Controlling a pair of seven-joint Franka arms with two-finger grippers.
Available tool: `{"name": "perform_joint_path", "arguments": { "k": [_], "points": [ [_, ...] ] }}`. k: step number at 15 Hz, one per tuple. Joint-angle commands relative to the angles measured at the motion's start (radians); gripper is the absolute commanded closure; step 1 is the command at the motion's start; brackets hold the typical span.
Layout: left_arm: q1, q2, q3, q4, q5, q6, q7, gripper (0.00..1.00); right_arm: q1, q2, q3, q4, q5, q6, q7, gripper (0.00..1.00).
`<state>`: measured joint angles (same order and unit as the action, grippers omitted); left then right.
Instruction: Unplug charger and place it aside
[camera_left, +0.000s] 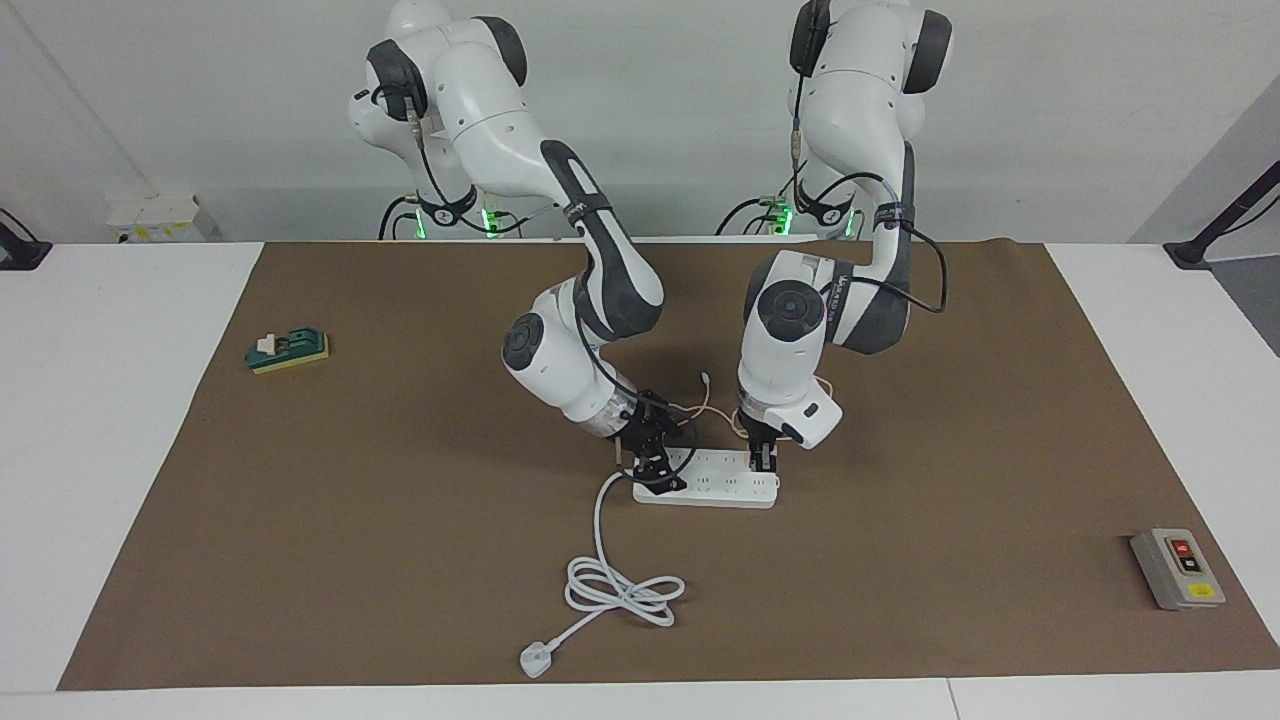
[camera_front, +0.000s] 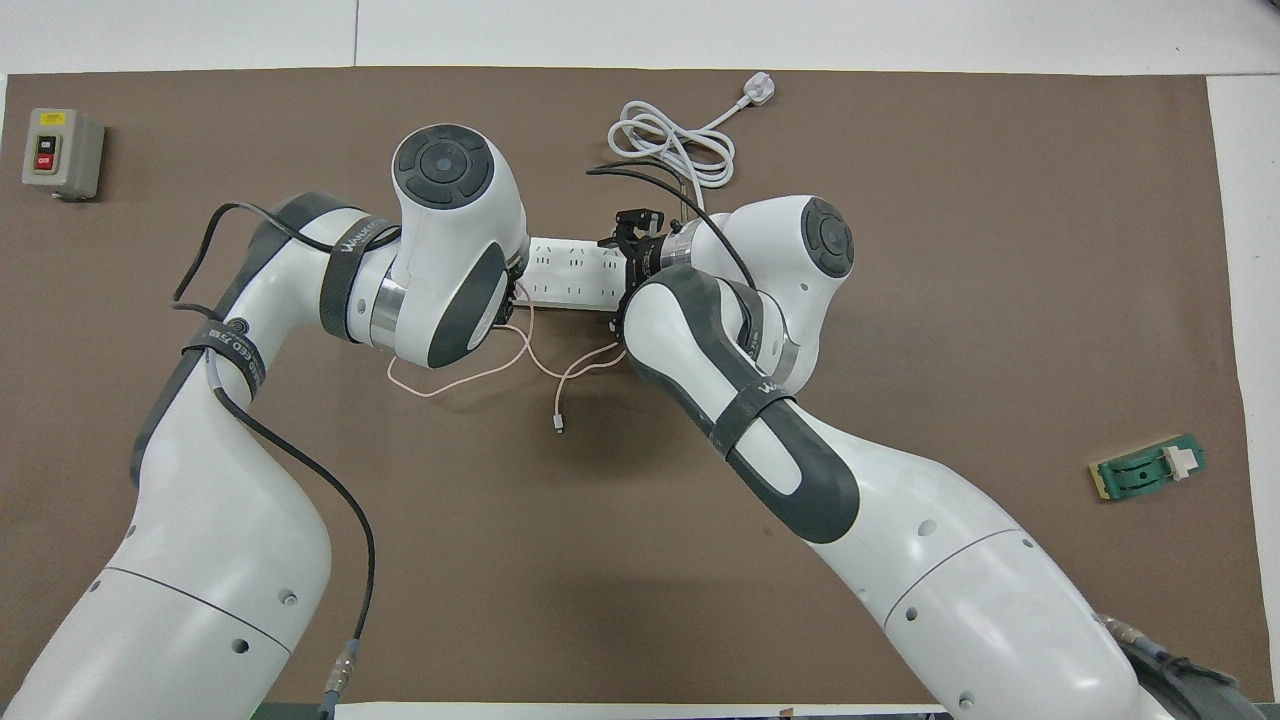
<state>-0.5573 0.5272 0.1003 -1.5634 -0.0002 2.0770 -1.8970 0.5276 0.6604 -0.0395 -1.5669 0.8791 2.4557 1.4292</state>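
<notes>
The white power strip (camera_left: 712, 486) lies mid-mat and also shows in the overhead view (camera_front: 568, 272). My left gripper (camera_left: 763, 461) is down on the strip's end toward the left arm. The charger's pink cube is hidden there, under that hand. Its thin pink cable (camera_left: 700, 402) loops on the mat nearer to the robots than the strip, clear in the overhead view (camera_front: 462, 378), and its loose end (camera_front: 558, 424) lies free. My right gripper (camera_left: 660, 476) is down on the strip's other end, where the thick cord leaves it; it also shows in the overhead view (camera_front: 626, 240).
The strip's thick white cord (camera_left: 622, 590) coils farther from the robots and ends in a white plug (camera_left: 537, 660). A grey switch box (camera_left: 1178, 568) sits toward the left arm's end. A green block (camera_left: 288, 350) sits toward the right arm's end.
</notes>
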Motion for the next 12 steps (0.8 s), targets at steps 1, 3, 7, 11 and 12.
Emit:
{"name": "perform_joint_path", "arguments": {
  "k": [1, 3, 7, 11, 12],
  "points": [
    [-0.006, -0.018, 0.015, -0.024, 0.017, 0.041, 0.018, 1.0, -0.008, 0.013, 0.006, 0.004, 0.009, 0.035, -0.061, 0.0],
    [-0.003, -0.018, 0.015, -0.024, 0.017, 0.044, 0.018, 1.0, -0.008, 0.025, 0.007, 0.004, 0.014, 0.045, -0.085, 0.0],
    [-0.001, -0.018, 0.015, -0.026, 0.017, 0.044, 0.016, 1.0, -0.02, 0.048, 0.007, 0.013, 0.015, 0.059, -0.125, 0.0],
    [-0.003, -0.018, 0.015, -0.026, 0.017, 0.044, 0.016, 1.0, -0.023, 0.05, 0.007, 0.015, 0.012, 0.06, -0.125, 0.0],
    [-0.003, -0.018, 0.015, -0.027, 0.017, 0.044, 0.016, 1.0, -0.015, 0.053, 0.007, 0.015, 0.012, 0.06, -0.125, 0.0]
  ]
}}
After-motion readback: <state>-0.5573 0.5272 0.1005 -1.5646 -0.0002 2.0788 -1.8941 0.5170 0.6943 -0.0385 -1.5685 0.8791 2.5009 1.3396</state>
